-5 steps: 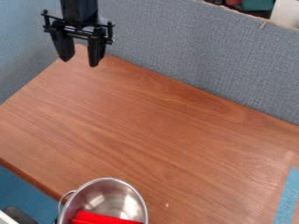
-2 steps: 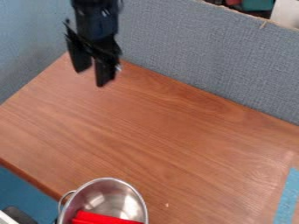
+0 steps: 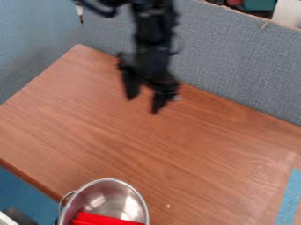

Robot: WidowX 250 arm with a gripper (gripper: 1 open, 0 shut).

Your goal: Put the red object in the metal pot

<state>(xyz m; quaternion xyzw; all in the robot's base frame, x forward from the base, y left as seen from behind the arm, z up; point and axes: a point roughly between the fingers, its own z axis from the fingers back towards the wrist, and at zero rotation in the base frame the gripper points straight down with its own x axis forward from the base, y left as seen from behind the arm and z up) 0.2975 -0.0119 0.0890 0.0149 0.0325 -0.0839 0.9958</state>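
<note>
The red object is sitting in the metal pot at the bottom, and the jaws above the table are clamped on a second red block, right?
Not quite. In the camera view the gripper holds nothing; its jaws are open. The red object is in the metal pot.

The pot [image 3: 108, 204] is cut off by the bottom edge, so only its upper rim and part of its inside show. The red object [image 3: 91, 218] inside it is also cropped there, and its full length cannot be told. The tool [image 3: 147, 93] is smeared by motion blur; its fingers read as dark streaks. The arm above it runs out of the top edge. The bench [image 3: 200, 149] is cropped at the right and bottom. Items at the top right corner are too cropped to identify.
</note>
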